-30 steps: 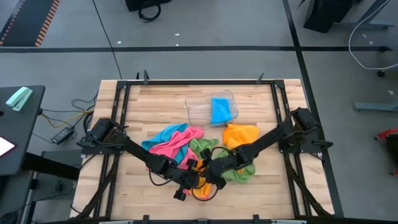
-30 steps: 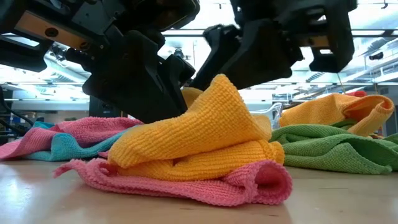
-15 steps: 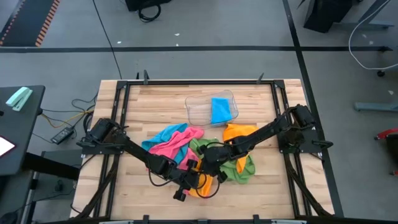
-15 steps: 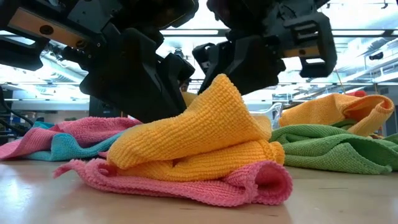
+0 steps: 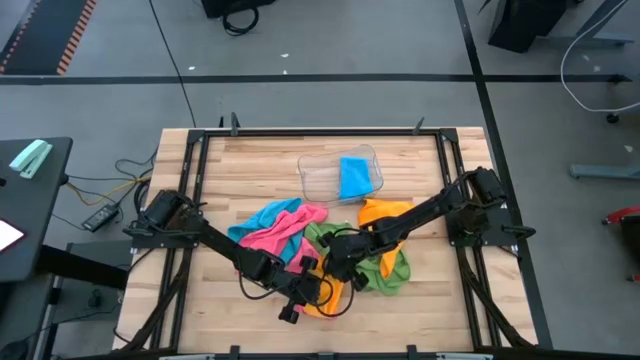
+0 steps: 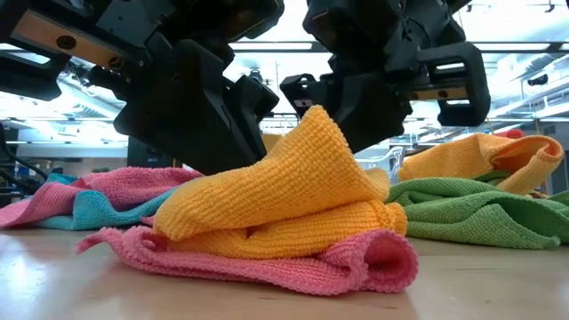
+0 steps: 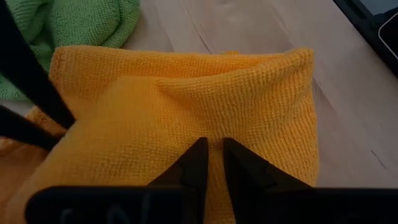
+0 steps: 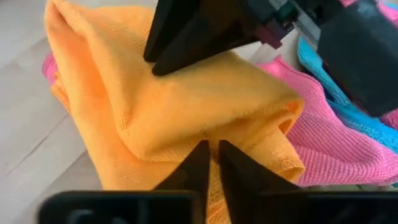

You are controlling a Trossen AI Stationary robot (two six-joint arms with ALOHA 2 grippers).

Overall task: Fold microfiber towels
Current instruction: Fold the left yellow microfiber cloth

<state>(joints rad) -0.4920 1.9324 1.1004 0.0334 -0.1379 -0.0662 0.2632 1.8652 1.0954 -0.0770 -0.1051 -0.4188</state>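
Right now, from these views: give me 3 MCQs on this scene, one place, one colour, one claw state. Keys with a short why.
1. Where is the folded blue towel?
A. in the clear tray
B. on the floor
C. under the green towel

2. What colour is the towel that both claws are on?
A. blue
B. orange
C. green

3. How does the right claw stand?
A. wide open above bare table
B. out of view
C. shut on the orange towel

Answers:
1. A: the high view shows it lying inside the clear tray at the table's far side.
2. B: both wrist views show dark fingers pinching the orange towel, which lies on a pink towel.
3. C: its fingers meet on an orange fold; the left claw pinches the same cloth.
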